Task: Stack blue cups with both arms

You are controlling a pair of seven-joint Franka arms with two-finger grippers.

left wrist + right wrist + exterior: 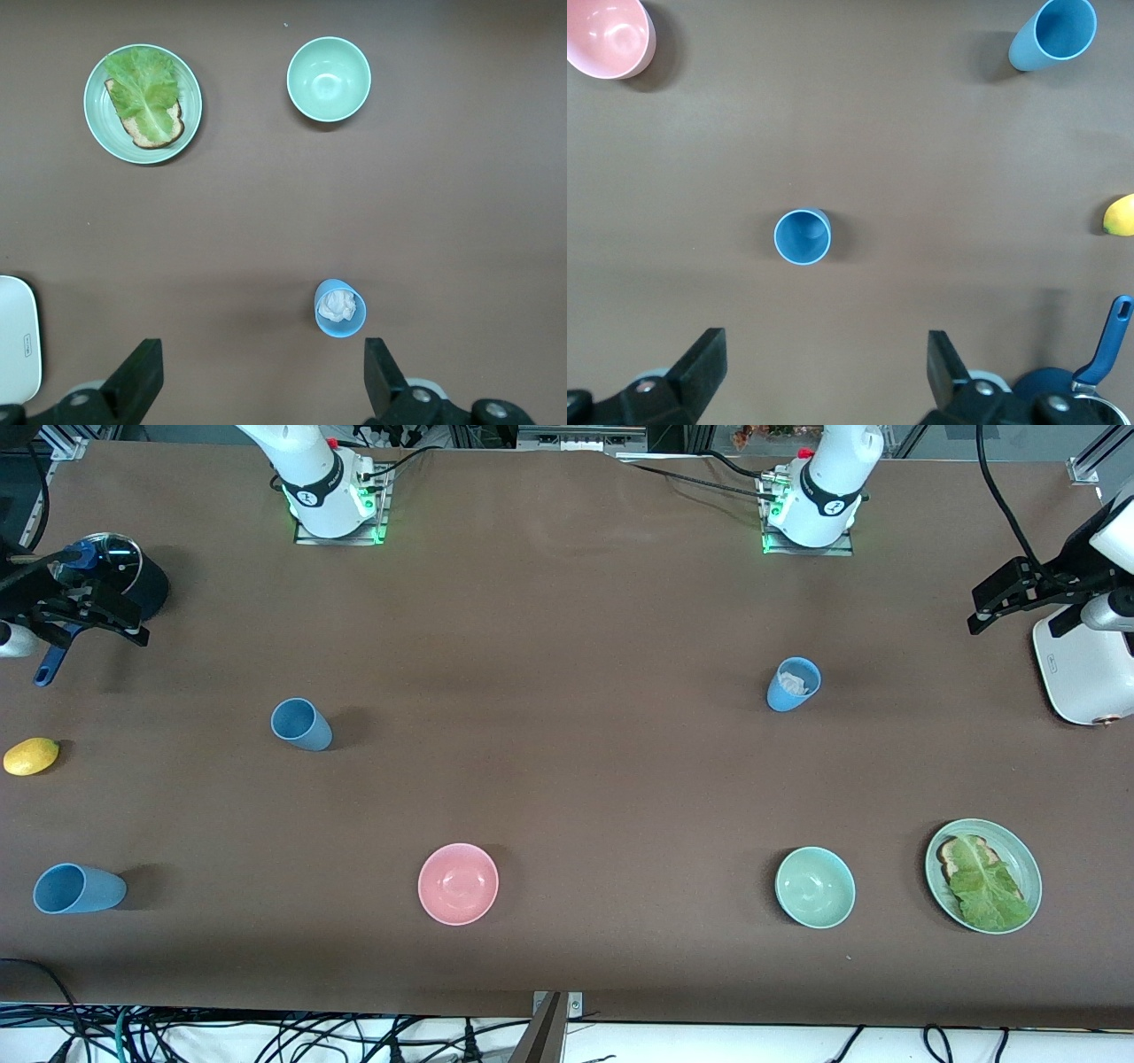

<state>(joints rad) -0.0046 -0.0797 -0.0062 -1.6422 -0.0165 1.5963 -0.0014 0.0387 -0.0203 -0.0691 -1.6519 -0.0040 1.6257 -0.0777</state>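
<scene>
Right pincer (93,615): fingers apart, up over the saucepan (133,580), worktop (567,779) 10 o'clock.
Left pincer (1001,598): fingers apart, up at 3 o'clock.
Nearest cup (78,888): 8 o'clock.
Middle cup (301,724): 9 o'clock, upright, empty; probably the right arm's pick. Pinch one wall and lift straight.
Farthest cup (793,684): 2 o'clock, with a white wad (795,684) inside; likely blocks nesting, so place this cup on top.

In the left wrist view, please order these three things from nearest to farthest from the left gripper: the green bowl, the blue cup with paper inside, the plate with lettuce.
From the left gripper:
1. Blue cup with paper, close to the fingertips.
2. Green bowl, nearer the front camera than the cup.
3. Plate with lettuce, beside the bowl, toward the left arm's table end.
</scene>
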